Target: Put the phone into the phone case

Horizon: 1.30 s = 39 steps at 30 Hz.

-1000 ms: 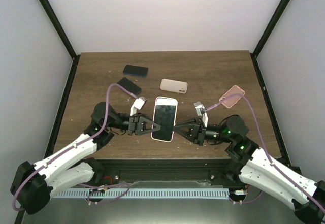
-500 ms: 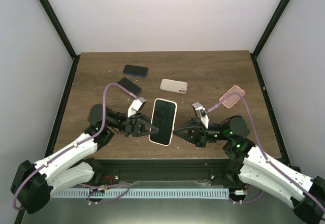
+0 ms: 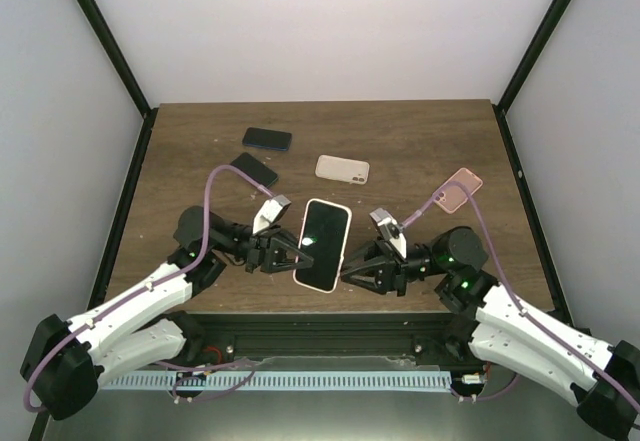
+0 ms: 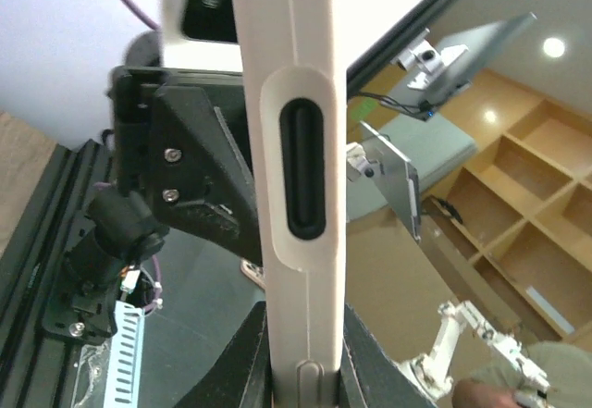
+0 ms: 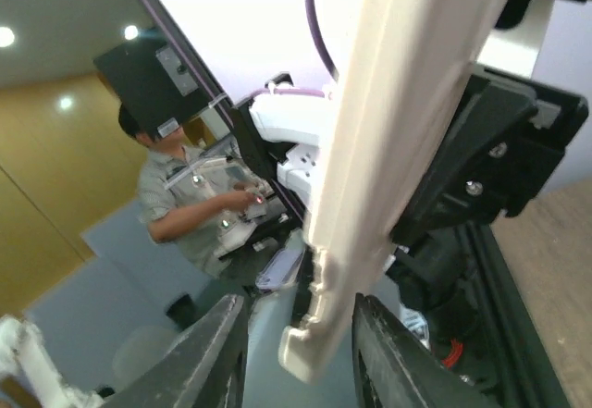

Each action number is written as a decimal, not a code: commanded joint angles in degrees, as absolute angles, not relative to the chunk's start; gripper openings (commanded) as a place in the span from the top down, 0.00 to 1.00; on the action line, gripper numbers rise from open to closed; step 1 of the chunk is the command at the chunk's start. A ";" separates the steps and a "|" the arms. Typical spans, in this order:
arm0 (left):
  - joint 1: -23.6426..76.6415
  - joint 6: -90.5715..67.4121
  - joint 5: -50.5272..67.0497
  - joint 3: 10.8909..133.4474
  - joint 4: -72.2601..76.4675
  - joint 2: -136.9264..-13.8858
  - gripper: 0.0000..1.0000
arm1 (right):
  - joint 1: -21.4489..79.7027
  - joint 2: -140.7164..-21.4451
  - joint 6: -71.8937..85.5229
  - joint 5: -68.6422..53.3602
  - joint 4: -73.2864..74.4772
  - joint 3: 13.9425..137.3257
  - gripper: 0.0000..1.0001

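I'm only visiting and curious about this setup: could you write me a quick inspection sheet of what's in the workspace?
Surface: brown wooden table.
Job's things: phone sitting in cream case, held between the arms.
Clutter: back dark phone, front dark phone, spare cream case, pink case.
Grippers: left gripper fingers clamp the case edge; right gripper fingers straddle the other edge, grip unclear.
Cables: left purple cable, right purple cable.
Surroundings: white walls, black frame posts, person beyond.
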<state>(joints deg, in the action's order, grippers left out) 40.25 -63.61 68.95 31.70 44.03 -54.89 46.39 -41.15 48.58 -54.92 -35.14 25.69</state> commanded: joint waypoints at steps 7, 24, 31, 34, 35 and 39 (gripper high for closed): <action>40.16 -50.39 58.78 35.72 27.45 -51.68 1.00 | 46.86 -31.51 46.49 -38.12 -15.93 28.56 0.34; 39.89 -40.49 45.09 38.68 11.54 -52.66 1.00 | 46.84 -42.01 49.66 -34.34 -8.27 32.49 0.87; 39.88 -34.55 41.87 40.41 3.25 -54.74 1.00 | 46.87 -45.11 50.94 -32.07 -5.83 33.28 0.99; 39.89 -33.92 41.31 40.55 1.60 -54.66 1.00 | 46.84 -46.31 50.49 -31.87 -6.72 32.90 0.99; 39.90 -33.86 40.84 40.66 0.97 -54.41 1.00 | 46.86 -46.47 50.06 -31.82 -7.28 32.59 0.99; 39.51 -32.44 36.14 41.87 -4.56 -52.70 0.74 | 46.85 -46.41 46.05 -28.98 -5.78 32.97 0.99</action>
<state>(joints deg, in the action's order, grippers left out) 39.20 -37.26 46.19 39.29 1.17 -53.21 46.26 -45.32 49.01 -34.28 -8.58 30.61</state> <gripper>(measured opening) 0.165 0.115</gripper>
